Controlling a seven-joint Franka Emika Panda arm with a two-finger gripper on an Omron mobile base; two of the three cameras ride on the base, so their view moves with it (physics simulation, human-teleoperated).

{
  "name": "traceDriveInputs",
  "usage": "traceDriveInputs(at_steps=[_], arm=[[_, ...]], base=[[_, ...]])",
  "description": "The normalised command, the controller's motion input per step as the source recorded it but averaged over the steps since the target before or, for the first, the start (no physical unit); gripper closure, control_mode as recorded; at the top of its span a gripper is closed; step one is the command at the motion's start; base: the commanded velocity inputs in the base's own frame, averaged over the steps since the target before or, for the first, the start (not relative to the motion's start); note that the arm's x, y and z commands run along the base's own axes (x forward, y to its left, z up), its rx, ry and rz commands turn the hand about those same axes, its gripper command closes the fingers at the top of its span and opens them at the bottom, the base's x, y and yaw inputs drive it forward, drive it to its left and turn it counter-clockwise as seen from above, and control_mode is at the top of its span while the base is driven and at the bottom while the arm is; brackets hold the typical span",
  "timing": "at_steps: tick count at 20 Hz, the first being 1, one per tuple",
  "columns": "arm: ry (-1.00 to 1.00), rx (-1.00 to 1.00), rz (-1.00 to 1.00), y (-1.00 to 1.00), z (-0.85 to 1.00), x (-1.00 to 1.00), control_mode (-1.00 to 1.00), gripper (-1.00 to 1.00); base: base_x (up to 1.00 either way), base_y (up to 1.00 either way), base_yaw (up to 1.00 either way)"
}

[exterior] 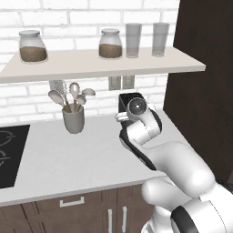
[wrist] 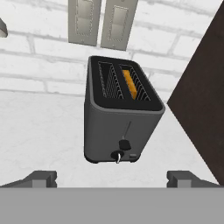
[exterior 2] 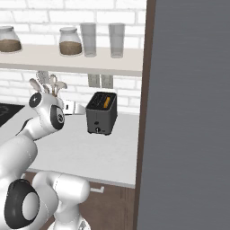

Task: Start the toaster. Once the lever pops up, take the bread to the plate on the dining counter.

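With its gripper [wrist: 112, 178] spread wide and empty, the robot arm faces the front of the toaster [wrist: 120, 114] on the white worktop [exterior: 73, 154] by the brick wall. The bread [wrist: 129, 84] sits in the right-hand slot. Waiting for the lever to pop up looks like the step in hand, as it is already down.

Glossy white rounded arm [exterior: 182, 168], dark joint bands, round grey wrist cap
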Motion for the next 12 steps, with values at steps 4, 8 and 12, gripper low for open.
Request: traceDriveInputs(at_steps=[4,8,12], arm=[[0.00,0.00,0.00,0.00,0.00,0.00,-1.00,-1.00],[0.00,0.00,0.00,0.00,0.00,0.00,-1.00,-1.00],[0.00,0.00,0.00,0.00,0.00,0.00,-1.00,-1.00]], base=[[0.00,0.00,0.00],[0.00,0.00,0.00],[0.00,0.00,0.00]])
